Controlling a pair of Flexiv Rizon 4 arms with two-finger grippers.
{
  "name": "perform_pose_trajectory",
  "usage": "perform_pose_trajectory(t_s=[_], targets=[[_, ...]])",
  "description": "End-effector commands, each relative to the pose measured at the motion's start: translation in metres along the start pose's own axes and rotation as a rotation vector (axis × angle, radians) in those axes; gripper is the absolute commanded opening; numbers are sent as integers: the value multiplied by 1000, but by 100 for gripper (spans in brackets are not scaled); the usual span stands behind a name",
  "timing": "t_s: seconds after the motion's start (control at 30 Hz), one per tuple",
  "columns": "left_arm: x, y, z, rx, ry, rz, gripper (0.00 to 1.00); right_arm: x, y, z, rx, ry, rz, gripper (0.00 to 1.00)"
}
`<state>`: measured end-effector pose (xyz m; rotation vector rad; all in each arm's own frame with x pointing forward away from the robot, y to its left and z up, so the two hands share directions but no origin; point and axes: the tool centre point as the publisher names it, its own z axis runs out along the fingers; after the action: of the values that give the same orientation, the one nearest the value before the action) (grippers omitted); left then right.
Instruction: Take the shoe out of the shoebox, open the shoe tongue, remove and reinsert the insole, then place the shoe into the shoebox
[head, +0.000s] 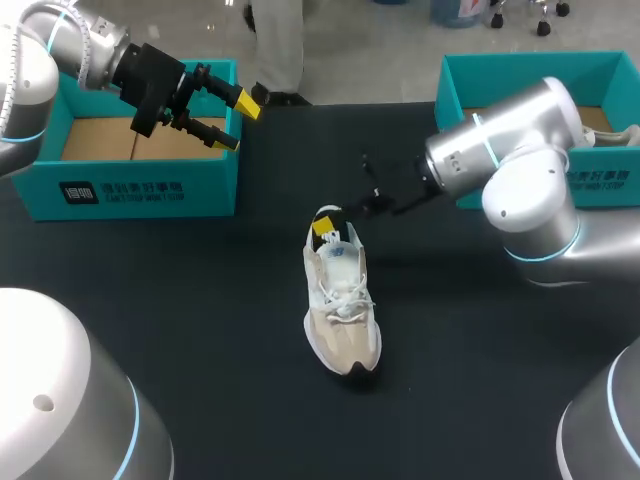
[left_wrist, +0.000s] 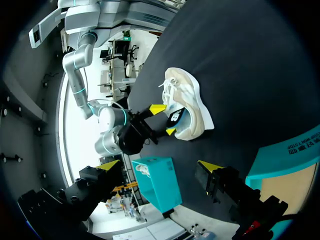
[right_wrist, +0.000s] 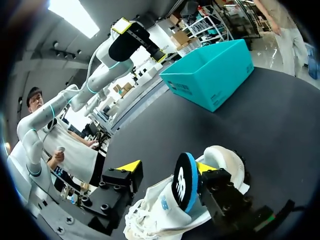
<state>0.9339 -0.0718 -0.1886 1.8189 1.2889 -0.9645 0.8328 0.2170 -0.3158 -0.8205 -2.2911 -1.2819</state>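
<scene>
Shoe lies mid-table, toe toward me and heel away; right gripper sits at the heel end, fingers apart around the upright insole, not clamped; left gripper, apart and empty, hangs well off over the shoebox.

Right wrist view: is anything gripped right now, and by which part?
Nothing is gripped. The right gripper is open astride the insole, which leans against one finger only. The left gripper is open and empty.
</scene>
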Motion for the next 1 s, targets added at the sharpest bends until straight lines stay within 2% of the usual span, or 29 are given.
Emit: perform_pose_trajectory(t_s=[0.03, 0.23, 0.7, 0.9, 0.93, 1.0], targets=[[0, 0, 0, 1, 2, 1, 100, -6, -4, 3, -6, 7, 10, 0], [0, 0, 0, 1, 2, 1, 100, -9, -8, 9, 5, 38, 32, 0], [0, 0, 0, 1, 2, 1, 100, -8, -32, 22, 75, 68, 94, 0], [0, 0, 0, 1, 2, 1, 100, -9, -33, 22, 80, 53, 95, 0], [0, 0, 0, 1, 2, 1, 100, -9, -31, 21, 78, 52, 92, 4], [0, 0, 0, 1, 2, 1, 100, -8, -29, 20, 77, 43, 82, 20]])
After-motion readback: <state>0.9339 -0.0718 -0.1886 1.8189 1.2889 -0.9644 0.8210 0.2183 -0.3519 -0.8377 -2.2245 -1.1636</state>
